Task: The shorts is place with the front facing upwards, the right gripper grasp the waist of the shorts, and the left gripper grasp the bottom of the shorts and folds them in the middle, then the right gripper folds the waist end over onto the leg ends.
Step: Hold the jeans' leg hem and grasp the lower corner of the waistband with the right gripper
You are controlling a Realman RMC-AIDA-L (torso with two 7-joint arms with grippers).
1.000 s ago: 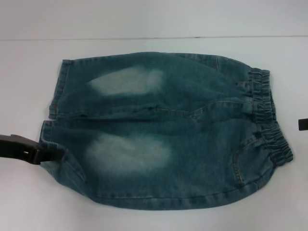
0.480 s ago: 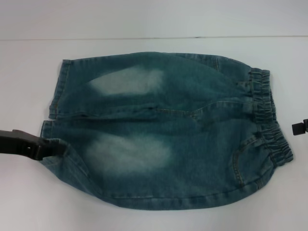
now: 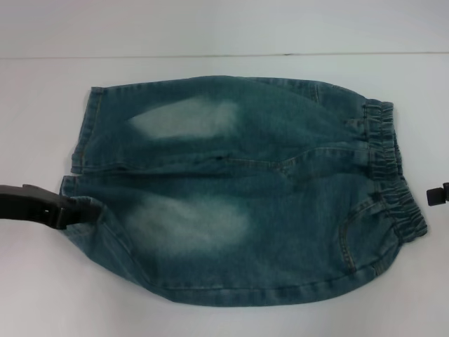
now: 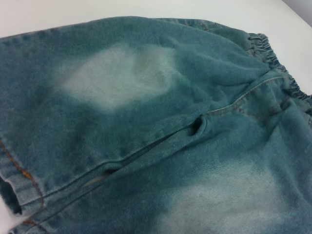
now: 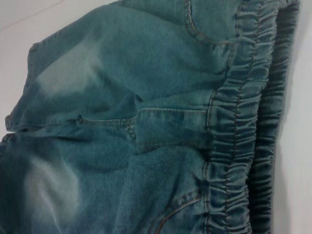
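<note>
The blue-green denim shorts [image 3: 238, 189] lie flat on the white table [image 3: 210, 35], with pale faded patches on both legs. The ruffled waist [image 3: 393, 175] is on the right and the hemmed bottom [image 3: 81, 140] on the left. My left gripper [image 3: 70, 210] reaches in from the left edge and is shut on the near leg's hem corner, which is lifted off the table. Only a small black tip of my right gripper [image 3: 439, 194] shows at the right edge, just beyond the waistband and apart from it. The left wrist view looks across the shorts [image 4: 146, 122] and the right wrist view shows the gathered waist [image 5: 248, 122] close up.
White table surface surrounds the garment on all sides. The table's far edge [image 3: 210, 55] runs as a thin line behind the shorts.
The left gripper has risen slightly with the near leg hem, pulling that corner up and inward. The right gripper's tip has drifted a little nearer along the right edge.
</note>
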